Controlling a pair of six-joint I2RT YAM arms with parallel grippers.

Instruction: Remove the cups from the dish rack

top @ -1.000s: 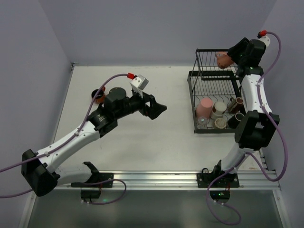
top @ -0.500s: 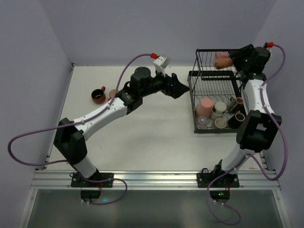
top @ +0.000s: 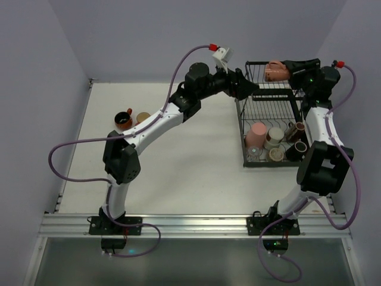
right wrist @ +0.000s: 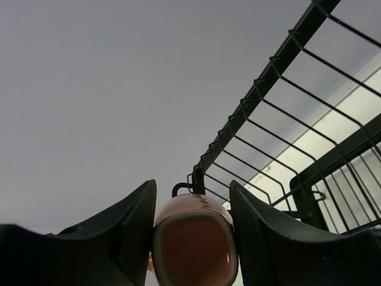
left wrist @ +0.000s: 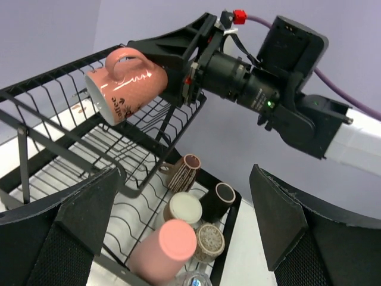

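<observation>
1. Salmon-pink mug (left wrist: pixel 125 83) is pinched between the two fingers of the right claw (right wrist: pixel 191 211). It lies on its side with the handle uppermost and the mouth turned away from the right arm.
2. Location of that mug: in the air at the far end of the dish rack (top: pixel 243 137), about level with the top rim of the upper basket. Whether it touches the wire cannot be confirmed.
3. Left claw (top: pixel 251 88) has its fingers spread wide with nothing between them. It sits just beside the left side of the upper basket and points towards the held mug.
4. Lower tray of the rack holds a close group of five cups at its near end:
   - pink cup (top: pixel 257 132), no handle visible
   - cream cup (top: pixel 275 134) just beside it
   - speckled cup (left wrist: pixel 208 241) next to the pink one
   - dark brown cup (left wrist: pixel 217 199)
   - brown patterned mug (left wrist: pixel 181 170) at the back of the group
5. Desk (top: pixel 178 167) carries two unloaded cups at its far left, well apart from the rack. They are an orange mug (top: pixel 123 119) and an olive-brown cup (top: pixel 143 117), side by side.
</observation>
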